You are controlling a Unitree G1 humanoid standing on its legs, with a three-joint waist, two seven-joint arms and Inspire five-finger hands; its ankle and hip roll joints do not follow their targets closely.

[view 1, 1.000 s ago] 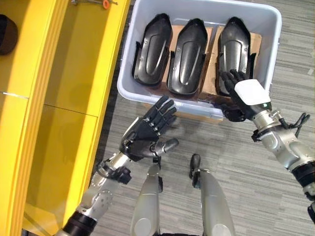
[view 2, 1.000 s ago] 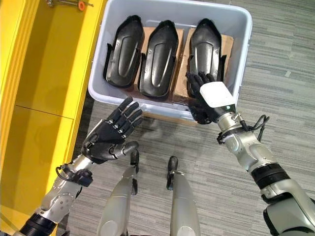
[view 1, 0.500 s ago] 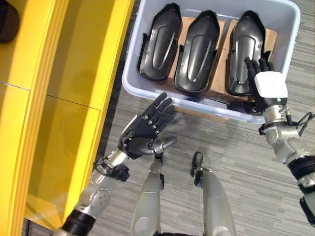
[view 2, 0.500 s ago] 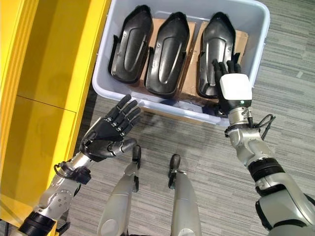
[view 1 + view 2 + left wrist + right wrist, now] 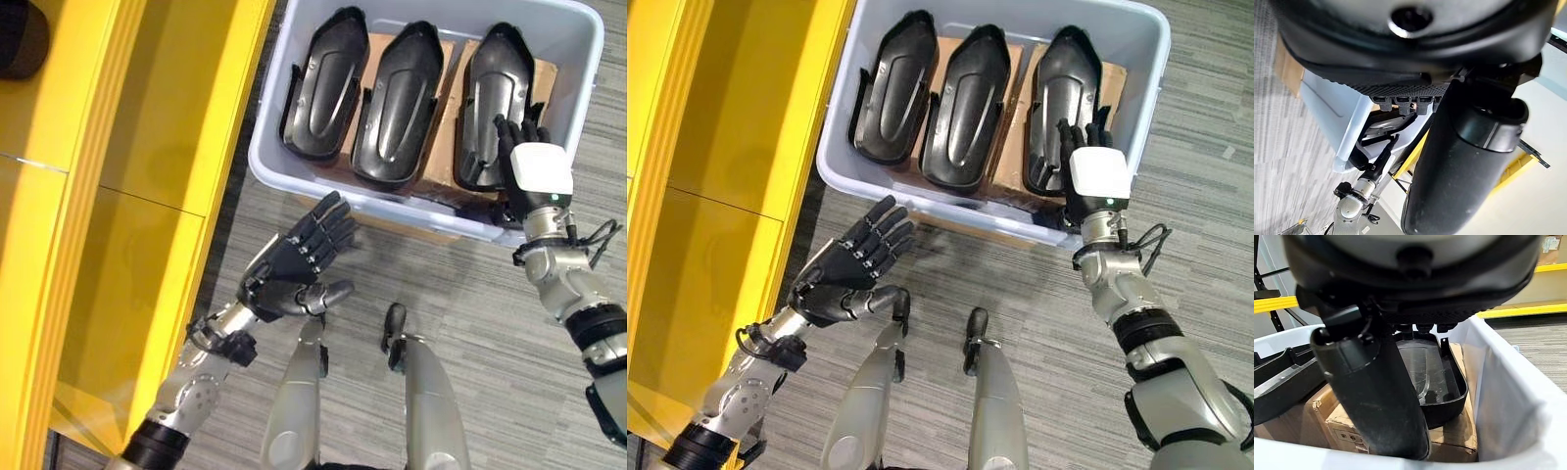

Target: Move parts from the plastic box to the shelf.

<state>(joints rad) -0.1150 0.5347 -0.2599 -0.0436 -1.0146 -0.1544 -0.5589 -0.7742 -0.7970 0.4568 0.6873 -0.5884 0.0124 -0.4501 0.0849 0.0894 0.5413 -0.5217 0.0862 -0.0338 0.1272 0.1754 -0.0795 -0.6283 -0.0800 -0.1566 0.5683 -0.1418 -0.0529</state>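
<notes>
Right hand [image 5: 537,168] reaches into the box [image 5: 294,181], straight fingers over a part [image 5: 495,103].

Three black parts lie side by side on cardboard [image 5: 443,147] in the box; the fingers rest above the right-most one. Left hand [image 5: 294,264] hangs spread and empty outside the box, the yellow shelf [image 5: 147,147] to its left.

A pale plastic box [image 5: 279,162] sat in the upper right of the frame, holding three black parts [image 5: 397,103] side by side on cardboard [image 5: 443,127]. The right hand [image 5: 529,162] reached over the box's near rim, fingers extended against the rightmost part [image 5: 490,88]. The left hand [image 5: 294,264] hovered below the box — fingers spread, palm empty. A yellow shelf [image 5: 147,127] filled the left side.
</notes>
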